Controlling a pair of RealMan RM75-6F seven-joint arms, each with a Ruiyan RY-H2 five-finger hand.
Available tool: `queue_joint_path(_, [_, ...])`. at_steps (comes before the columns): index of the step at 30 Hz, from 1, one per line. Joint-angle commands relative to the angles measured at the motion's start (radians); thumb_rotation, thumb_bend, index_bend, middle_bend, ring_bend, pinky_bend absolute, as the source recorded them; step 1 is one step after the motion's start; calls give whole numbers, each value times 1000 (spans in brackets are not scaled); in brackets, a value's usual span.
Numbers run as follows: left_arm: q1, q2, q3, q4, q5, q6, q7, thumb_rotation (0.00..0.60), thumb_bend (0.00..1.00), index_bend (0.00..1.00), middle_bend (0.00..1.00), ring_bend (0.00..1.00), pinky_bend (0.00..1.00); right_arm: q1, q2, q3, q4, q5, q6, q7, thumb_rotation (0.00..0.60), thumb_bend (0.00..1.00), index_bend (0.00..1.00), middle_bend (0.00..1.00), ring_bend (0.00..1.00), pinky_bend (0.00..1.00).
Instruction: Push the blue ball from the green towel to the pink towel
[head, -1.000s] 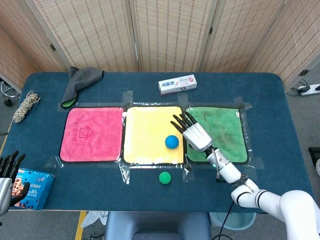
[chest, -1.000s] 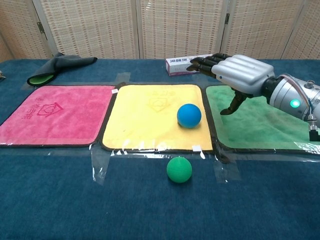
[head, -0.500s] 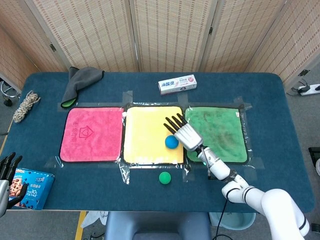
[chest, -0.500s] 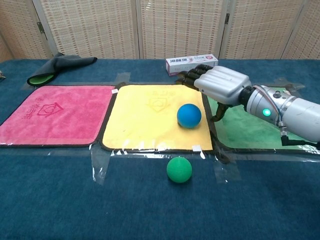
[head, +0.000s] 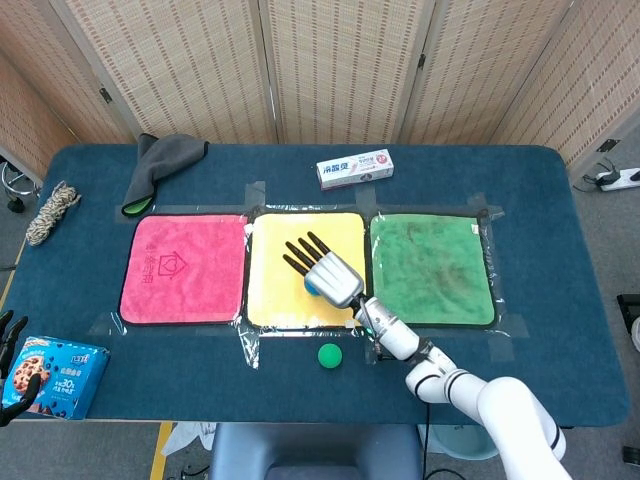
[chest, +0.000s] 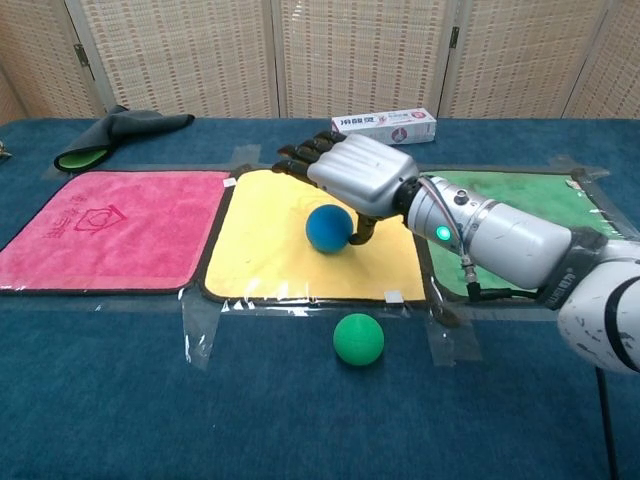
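Observation:
The blue ball (chest: 328, 227) lies on the yellow towel (chest: 262, 240), mostly hidden under my hand in the head view, where only a sliver of the blue ball (head: 312, 287) shows. My right hand (chest: 352, 178) (head: 325, 267) is over the yellow towel (head: 275, 280) with fingers stretched out flat toward the left, its thumb touching the ball's right flank. The pink towel (head: 183, 267) (chest: 105, 226) lies left of the yellow one, the green towel (head: 432, 265) (chest: 520, 195) to the right. My left hand (head: 10, 350) shows at the bottom left edge, off the table, fingers spread.
A green ball (head: 330, 355) (chest: 358, 338) sits on the blue tablecloth in front of the yellow towel. A toothpaste box (head: 354, 168) lies at the back, a grey cloth (head: 158, 165) at back left, a rope coil (head: 50, 212) far left, a snack box (head: 58, 375) at front left.
My right hand swept left from the green towel's edge over the yellow towel, and the blue ball rolled left ahead of it. The left hand shifted slightly left at the frame edge.

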Motion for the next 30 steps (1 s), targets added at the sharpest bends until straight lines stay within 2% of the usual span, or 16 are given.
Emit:
queue_joint_path(1, [4,2,0,2,-3,3,-3,600,445,73,39,70,0,24,-24,16,17,6,-3,-11,600,59,0,0,0,0])
queue_joint_path(9, [7,5,-1,3,-3,3,-8,600,445,72,39,70,0,66,-69,51,25,25,13,-44,600,59,0,0,0,0])
queue_joint_path(15, [3,11,-6,-1,4,2,-12,600,445,72,39,70,0,37,-16,44,-74,24,61,-38,600,59,0,0,0,0])
queue_joint_path(22, [-25,23,-14,-10,30,-22,-25,600,445,72,39,71,0,-67,153,2,-289,30,115,-98,600,58,0,0,0,0])
queue_joint_path(30, [-104,24,-38,10,77,-88,-47,600,444,72,39,76,0,-227,426,-44,-609,84,181,-204,600,58,0,0,0,0])
